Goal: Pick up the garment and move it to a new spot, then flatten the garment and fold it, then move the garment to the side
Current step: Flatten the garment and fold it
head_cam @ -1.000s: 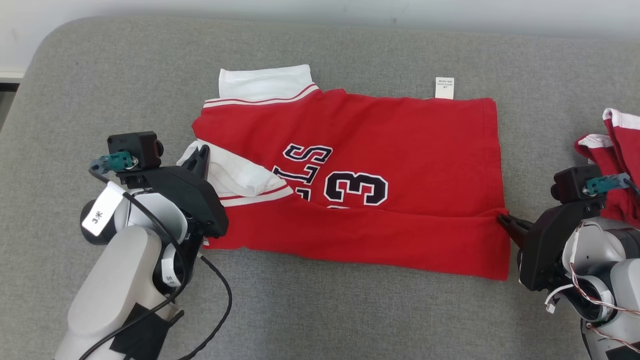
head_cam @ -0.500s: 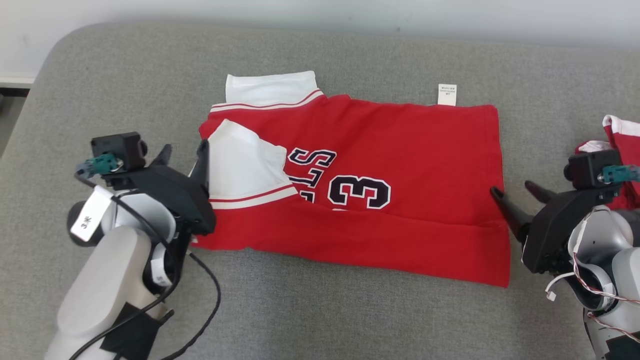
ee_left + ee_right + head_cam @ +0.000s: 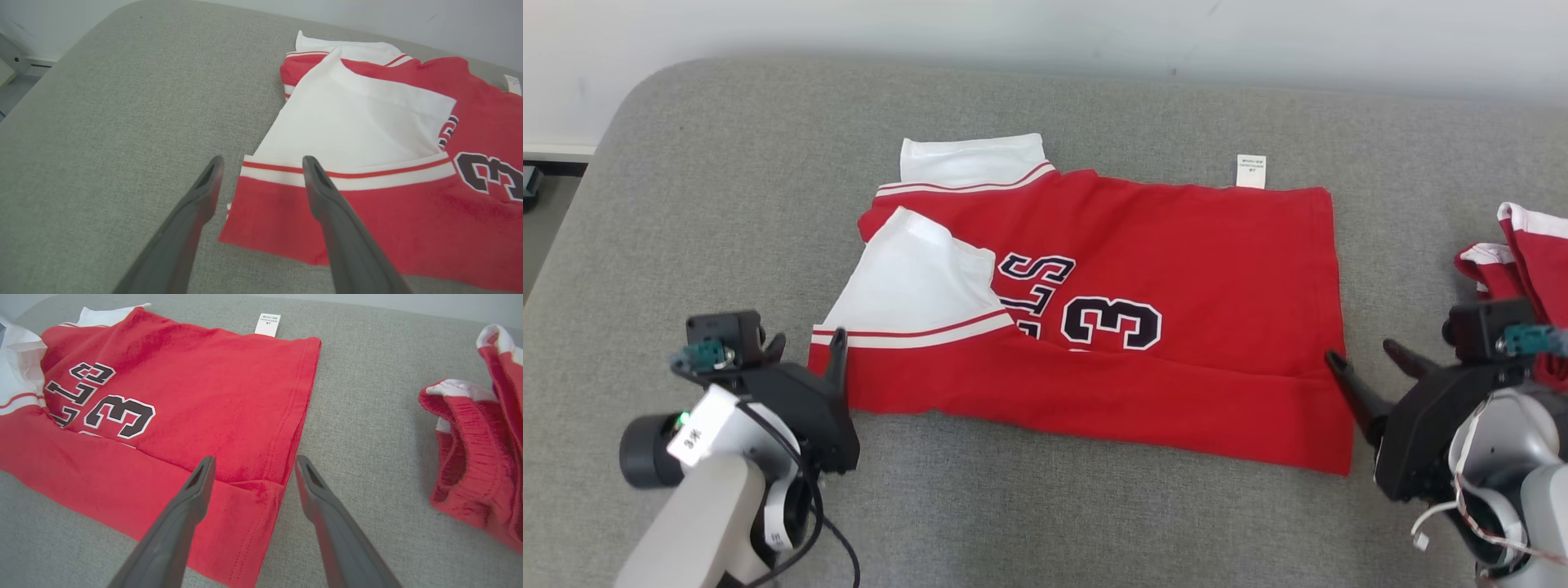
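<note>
Your left gripper (image 3: 806,347) sits low at the near-left, forearm coming up from the bottom edge, fingers pointing far. Its jaws are spread wide and hold nothing. In the left wrist view, the left gripper (image 3: 263,163) straddles the garment's near-left corner, one finger over bare desk (image 3: 686,204) and the other over red cloth.

Your right gripper (image 3: 1362,355) is at the near-right, angled in toward the left. Its jaws are also fully apart and empty. In the right wrist view, the right gripper (image 3: 254,461) brackets the garment's right hem at the folded near corner.

The garment (image 3: 1176,269) lies mid-desk, mostly flat, with its near edge folded up in a long strip. It's a red knit jersey with dark white-outlined numerals (image 3: 1111,322). A white sleeve (image 3: 915,286) with red-striped trim lies over its left end, and a second white sleeve (image 3: 972,159) pokes out on the far side. A small white label (image 3: 1250,171) sticks out at the far edge.

The desk top is grey woven fabric with a rounded corner. A second red garment (image 3: 1523,245) lies crumpled at the far right, apart from the jersey.
</note>
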Robot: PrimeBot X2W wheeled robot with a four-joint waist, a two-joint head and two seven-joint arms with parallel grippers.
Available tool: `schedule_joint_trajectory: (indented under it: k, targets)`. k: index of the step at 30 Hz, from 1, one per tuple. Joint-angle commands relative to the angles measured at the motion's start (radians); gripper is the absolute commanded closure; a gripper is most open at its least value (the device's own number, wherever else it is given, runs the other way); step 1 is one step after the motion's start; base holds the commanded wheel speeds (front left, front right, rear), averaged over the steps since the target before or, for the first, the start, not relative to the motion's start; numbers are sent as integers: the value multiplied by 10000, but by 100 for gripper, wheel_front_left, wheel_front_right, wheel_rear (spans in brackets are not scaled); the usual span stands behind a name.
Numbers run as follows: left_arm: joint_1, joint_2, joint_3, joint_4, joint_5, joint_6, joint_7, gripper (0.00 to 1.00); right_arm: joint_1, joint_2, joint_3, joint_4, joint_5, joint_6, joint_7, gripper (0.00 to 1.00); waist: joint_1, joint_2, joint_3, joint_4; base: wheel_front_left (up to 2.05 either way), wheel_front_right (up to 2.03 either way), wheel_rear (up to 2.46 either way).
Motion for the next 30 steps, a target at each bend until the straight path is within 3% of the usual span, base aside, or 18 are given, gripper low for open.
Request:
schedule_joint_trajectory:
  k: [1,15,30]
  targets:
    - [168,84,-21,32,119,59,-52,0,111,54,-41,-88,-116,-5,-9,0,0,-1,-4,-7,0,0,0]
    - [521,117,-335,430,469,127,-1081,0,1175,945,-301,252,-736,-5,-913,0,0,-1,64,-27,0,0,0]
    - [296,35,-476,1316,391,-80,-1632,0,1562,1413,-742,535,-959,-5,-650,0,0,-1,125,-131,0,0,0]
